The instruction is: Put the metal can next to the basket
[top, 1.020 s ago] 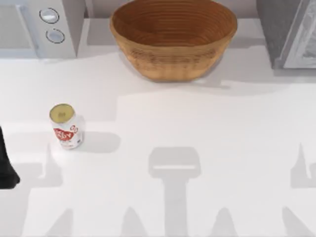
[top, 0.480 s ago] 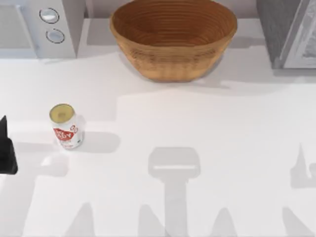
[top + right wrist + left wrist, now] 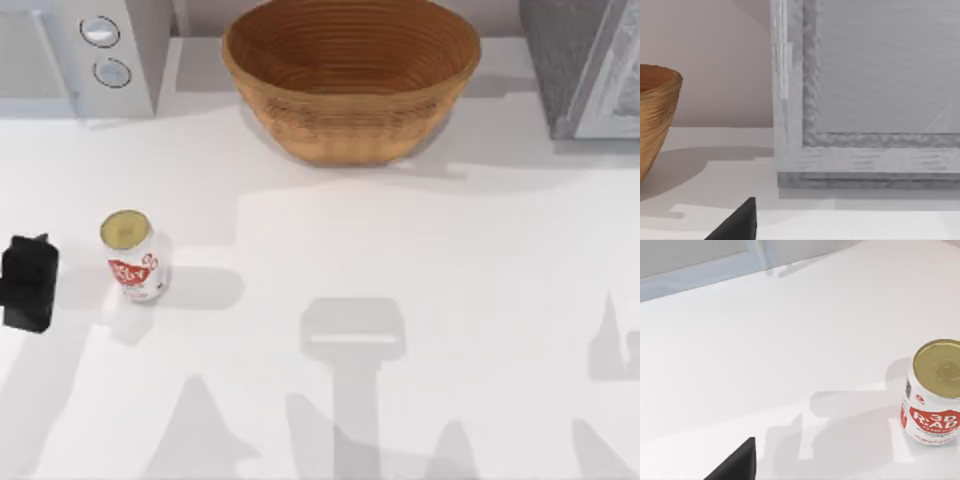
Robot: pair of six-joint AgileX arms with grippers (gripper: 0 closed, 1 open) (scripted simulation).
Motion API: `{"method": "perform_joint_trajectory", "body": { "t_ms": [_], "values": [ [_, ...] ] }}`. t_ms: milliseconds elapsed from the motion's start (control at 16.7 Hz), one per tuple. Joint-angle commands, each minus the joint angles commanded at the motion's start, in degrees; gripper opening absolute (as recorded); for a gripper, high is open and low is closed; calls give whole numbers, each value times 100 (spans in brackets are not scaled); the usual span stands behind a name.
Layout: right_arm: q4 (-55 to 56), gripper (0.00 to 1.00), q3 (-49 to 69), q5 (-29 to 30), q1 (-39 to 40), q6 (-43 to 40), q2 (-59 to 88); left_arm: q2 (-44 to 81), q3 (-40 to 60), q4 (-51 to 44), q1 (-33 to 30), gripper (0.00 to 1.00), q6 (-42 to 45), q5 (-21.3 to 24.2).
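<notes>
The left arm's black gripper (image 3: pixel 28 283) now stands farther in from the table's left edge than half a second ago, when only a sliver of it showed at the border; a second ago it sat lower still along that edge. It now hovers just beside the small white cylindrical metal can with a red label and a dull gold top (image 3: pixel 133 256), on the can's left, with a narrow strip of white tabletop (image 3: pixel 400 260) between them. Whether its fingers are spread or pressed together cannot be told from here. The metal can has not moved across the three moments: it stands upright at the left side of the table, its gold top facing up, well apart from the large round orange-brown woven wicker basket (image 3: pixel 350 80) at the table's far middle. In the left wrist view the metal can (image 3: pixel 932 392) stands upright on the white surface, and a dark corner of the gripper (image 3: pixel 735 465) shows at the picture's edge. The basket also sits where it was, its ribbed bowl holding nothing that can be seen. A pale grey appliance with two round knobs (image 3: pixel 85 55) stands at the far left, and a grey textured cabinet (image 3: pixel 585 65) at the far right. The right wrist view shows the basket's side (image 3: pixel 655 120) beside the cabinet's framed panel (image 3: pixel 865 95).
</notes>
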Motion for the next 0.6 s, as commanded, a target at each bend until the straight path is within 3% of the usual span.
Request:
{"method": "perform_joint_trajectory", "body": {
  "t_ms": [600],
  "values": [
    [0,100,0,0,0,0,0,2572,2254,-1568,-310,100,723,-41]
  ]
}}
